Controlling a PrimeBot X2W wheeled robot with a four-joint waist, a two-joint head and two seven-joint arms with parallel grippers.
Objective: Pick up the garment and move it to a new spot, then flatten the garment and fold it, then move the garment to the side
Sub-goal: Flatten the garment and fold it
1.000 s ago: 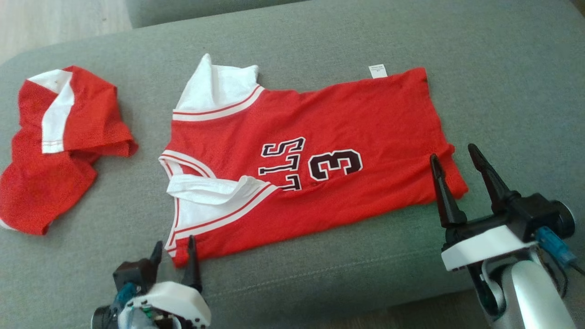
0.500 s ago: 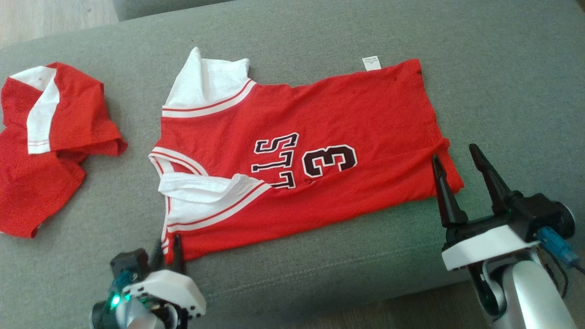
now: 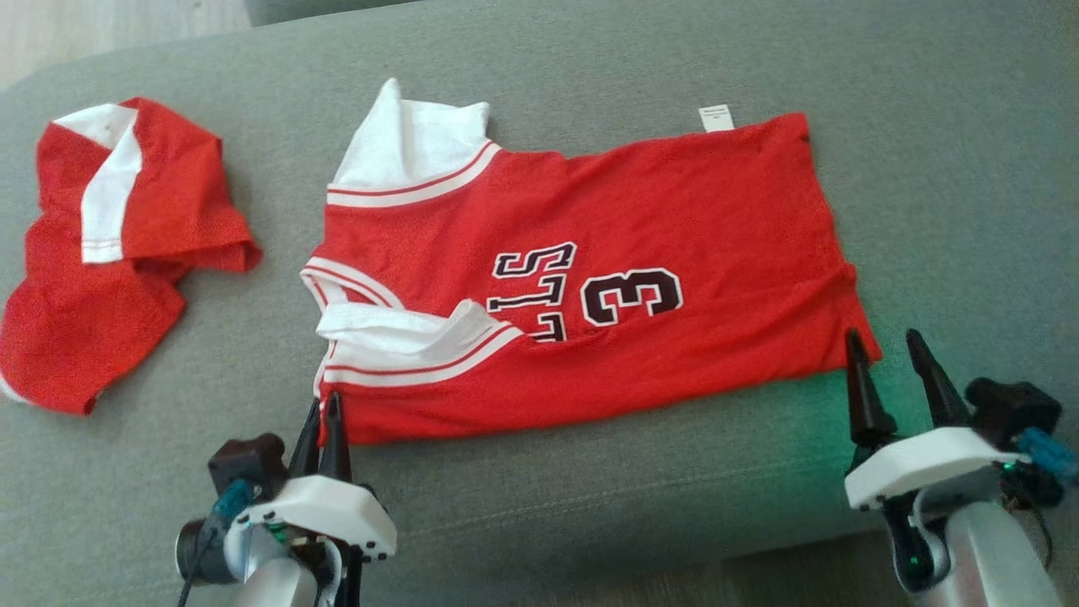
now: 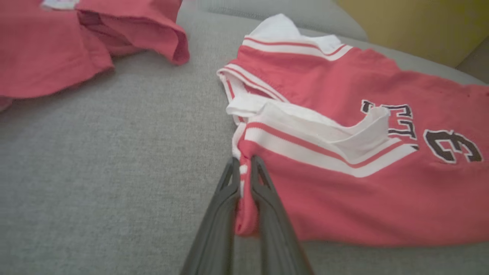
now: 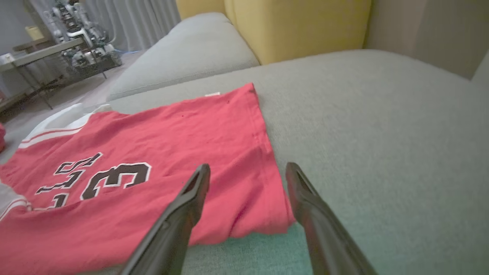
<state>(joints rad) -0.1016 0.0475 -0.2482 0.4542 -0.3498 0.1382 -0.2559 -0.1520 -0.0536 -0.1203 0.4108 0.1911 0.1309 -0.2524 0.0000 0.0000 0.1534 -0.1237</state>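
Red jersey (image 3: 632, 211) with white sleeves and a black 3 lies spread flat on the grey sofa cushion (image 3: 590, 506) in the head view. Its collar end points left and its hem right, with a small white label (image 3: 716, 118) at the far hem corner. A second red-and-white garment (image 3: 126, 253) sits crumpled well apart on the left. The left gripper (image 3: 326, 405) stands at the jersey's near shoulder corner, the right gripper (image 3: 885, 341) at the near hem corner.

In the left wrist view, the fingers are pressed together, pinching the jersey's red edge between them.

In the right wrist view, the fingers are spread wide, one above the jersey's hem corner, the other above bare cushion. A yellow cushion (image 5: 305, 26) stands behind.
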